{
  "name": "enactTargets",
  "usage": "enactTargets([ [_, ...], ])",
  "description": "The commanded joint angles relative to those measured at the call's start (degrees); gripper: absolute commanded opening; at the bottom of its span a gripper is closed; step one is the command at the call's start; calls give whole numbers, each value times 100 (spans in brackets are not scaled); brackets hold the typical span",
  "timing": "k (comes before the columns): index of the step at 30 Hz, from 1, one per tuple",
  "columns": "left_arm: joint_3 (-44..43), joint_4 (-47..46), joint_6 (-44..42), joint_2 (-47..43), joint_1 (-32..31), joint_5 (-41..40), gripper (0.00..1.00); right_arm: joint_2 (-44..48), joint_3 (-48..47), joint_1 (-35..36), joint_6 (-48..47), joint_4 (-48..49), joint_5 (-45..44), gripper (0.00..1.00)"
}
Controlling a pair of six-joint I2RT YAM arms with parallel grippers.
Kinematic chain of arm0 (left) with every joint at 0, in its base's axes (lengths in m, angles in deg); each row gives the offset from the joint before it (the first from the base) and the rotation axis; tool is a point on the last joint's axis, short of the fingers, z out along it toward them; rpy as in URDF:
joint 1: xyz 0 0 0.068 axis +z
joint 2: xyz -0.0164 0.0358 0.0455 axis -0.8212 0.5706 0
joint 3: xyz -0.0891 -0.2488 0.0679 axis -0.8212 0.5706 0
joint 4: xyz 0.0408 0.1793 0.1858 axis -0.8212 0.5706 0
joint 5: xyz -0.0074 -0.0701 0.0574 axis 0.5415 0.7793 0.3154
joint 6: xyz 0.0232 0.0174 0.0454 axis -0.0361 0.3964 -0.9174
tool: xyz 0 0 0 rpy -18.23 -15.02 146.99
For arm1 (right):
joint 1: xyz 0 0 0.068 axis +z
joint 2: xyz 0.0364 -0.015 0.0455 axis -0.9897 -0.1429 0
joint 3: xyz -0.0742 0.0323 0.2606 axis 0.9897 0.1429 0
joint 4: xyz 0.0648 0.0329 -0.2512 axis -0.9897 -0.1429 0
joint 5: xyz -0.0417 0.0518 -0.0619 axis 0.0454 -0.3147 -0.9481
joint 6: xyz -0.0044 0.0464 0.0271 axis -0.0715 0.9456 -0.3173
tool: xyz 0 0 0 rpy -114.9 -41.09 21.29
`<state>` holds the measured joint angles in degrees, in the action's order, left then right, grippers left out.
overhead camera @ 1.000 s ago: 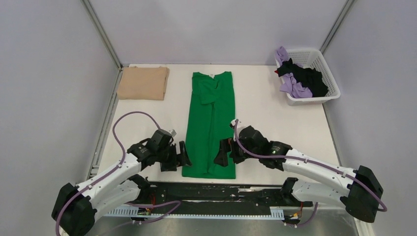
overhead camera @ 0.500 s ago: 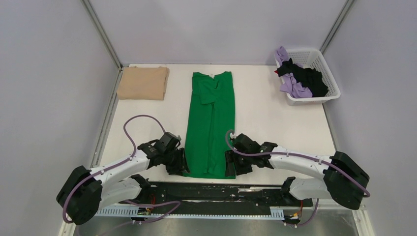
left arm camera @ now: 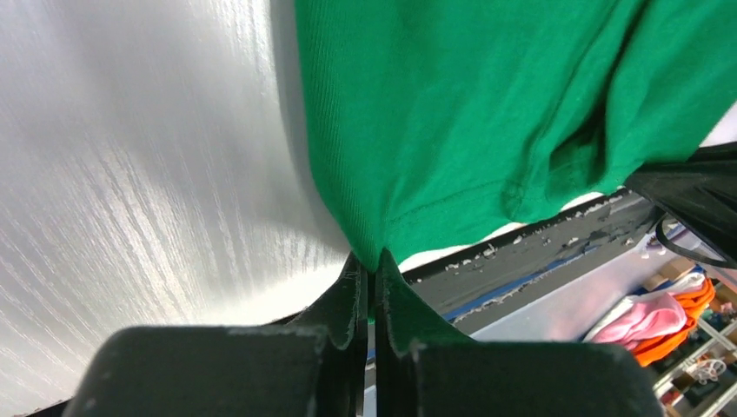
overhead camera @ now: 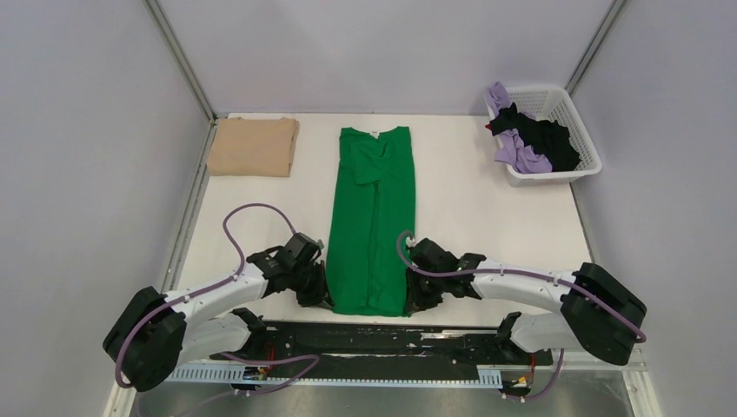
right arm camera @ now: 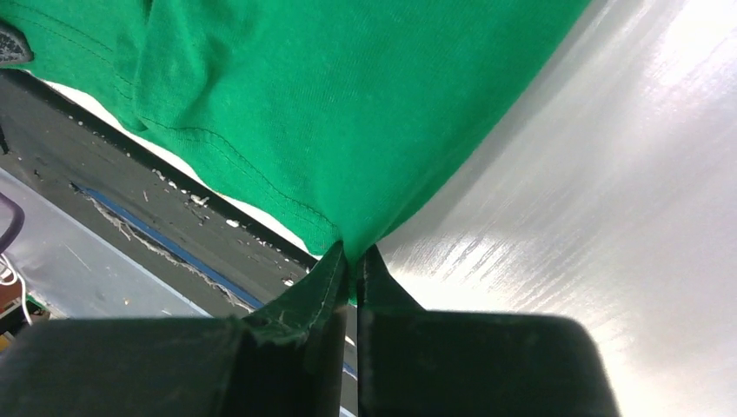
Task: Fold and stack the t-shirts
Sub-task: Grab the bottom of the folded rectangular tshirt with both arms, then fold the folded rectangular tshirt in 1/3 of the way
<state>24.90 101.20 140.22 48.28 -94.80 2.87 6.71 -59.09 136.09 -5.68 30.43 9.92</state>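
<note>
Two jaws clamped, one green t-shirt (overhead camera: 372, 228) gripped

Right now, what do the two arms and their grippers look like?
The left arm and right arm are white tubular links with bulky black joint housings, each trailed by a looping lilac cable. The left gripper and right gripper have matte black wedge-shaped fingers tapering to thin tips.

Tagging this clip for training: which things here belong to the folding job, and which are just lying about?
Job: green tee, both near corners pinched by the left gripper and right gripper; tan tee, folded; lilac tee and black tee in the basket.
Lying about: basket; table.
</note>
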Motion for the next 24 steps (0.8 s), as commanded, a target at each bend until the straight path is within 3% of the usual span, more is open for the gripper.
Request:
enactTargets([
  [1, -80, 142, -32, -474, -58, 172, 0, 394, 40, 8, 48, 84, -106, 4],
  [9, -584, -589, -133, -580, -51, -76, 0, 720, -522, -204, -199, 123, -704, 2],
  [13, -1019, -925, -326, -123, 50, -428, 0, 587, -859, -582, -255, 261, -1074, 2],
  [24, -2283, -1963, -858, 1641, 1055, -787, 0, -592, -2025, -1783, -722, 789, -924, 1],
])
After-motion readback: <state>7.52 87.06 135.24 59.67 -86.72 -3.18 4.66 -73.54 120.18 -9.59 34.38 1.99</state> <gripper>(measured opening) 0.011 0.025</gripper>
